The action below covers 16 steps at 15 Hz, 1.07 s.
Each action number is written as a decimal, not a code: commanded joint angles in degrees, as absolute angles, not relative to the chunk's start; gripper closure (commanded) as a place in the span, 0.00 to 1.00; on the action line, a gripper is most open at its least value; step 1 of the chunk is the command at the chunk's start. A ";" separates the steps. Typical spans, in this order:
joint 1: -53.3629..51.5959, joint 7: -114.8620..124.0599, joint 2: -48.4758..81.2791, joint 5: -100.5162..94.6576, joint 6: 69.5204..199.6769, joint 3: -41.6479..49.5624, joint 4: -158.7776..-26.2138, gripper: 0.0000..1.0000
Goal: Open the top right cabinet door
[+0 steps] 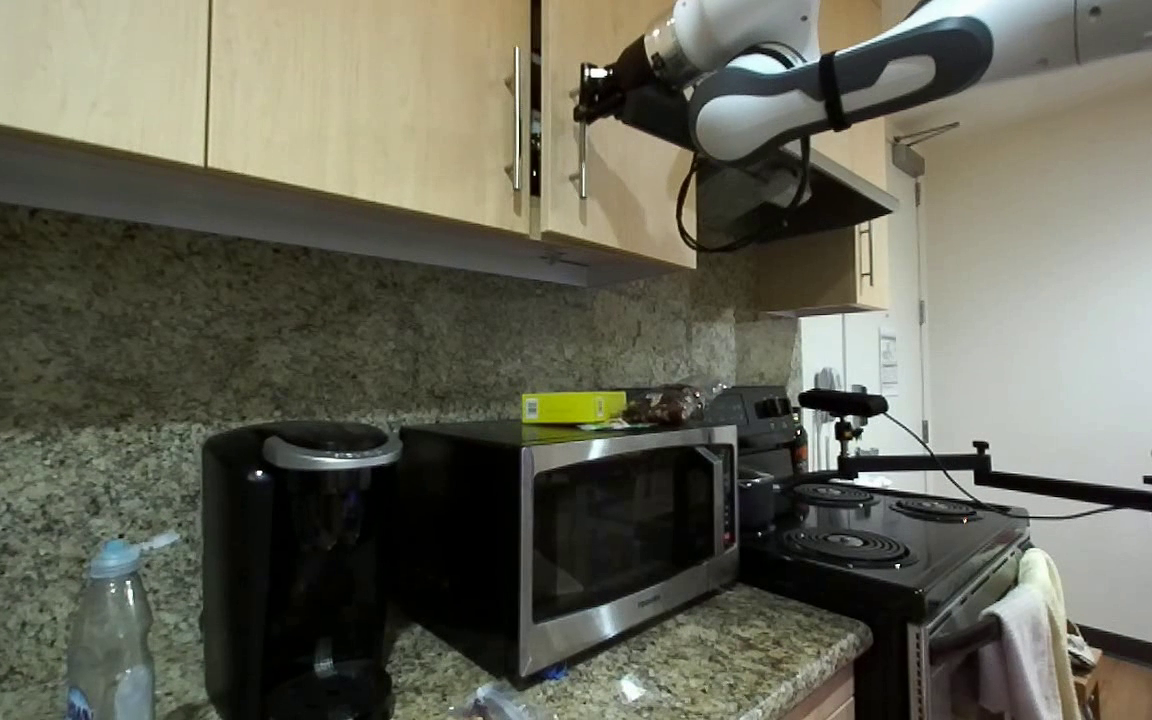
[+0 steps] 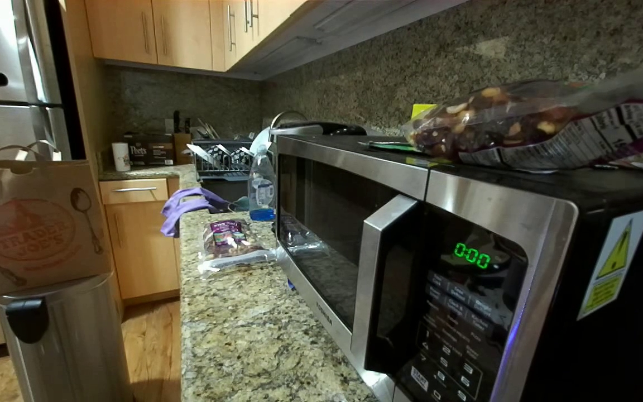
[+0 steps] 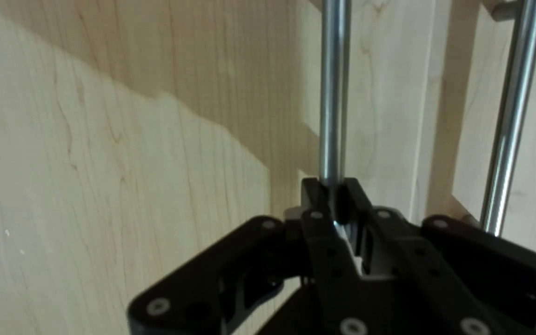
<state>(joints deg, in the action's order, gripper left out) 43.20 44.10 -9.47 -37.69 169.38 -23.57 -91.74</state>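
Claw (image 3: 335,200) clamped on the bar handle (image 3: 334,93) of the top right cabinet door (image 1: 621,195), seemingly ajar above the microwave (image 1: 626,530) — pulling straight, rather than along the door's swing, could twist the grip loose.

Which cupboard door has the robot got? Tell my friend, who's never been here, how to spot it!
In an exterior view, find the microwave, then look up to the beige cabinets. It's the cabinet door right of the dark gap. Its metal handle, along its left edge, is gripped by the claw; the neighbouring door has its bar along the right edge.
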 commanded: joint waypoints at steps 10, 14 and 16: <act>48.24 56.55 -34.46 -36.69 174.16 -20.41 -114.86 0.91; 47.73 52.18 -30.54 -37.22 173.11 -20.40 -111.68 0.86; 47.81 52.25 -30.65 -37.22 173.29 -20.40 -111.82 0.90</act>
<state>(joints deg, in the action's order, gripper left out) 47.81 52.25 -30.65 -37.22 173.29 -20.40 -111.82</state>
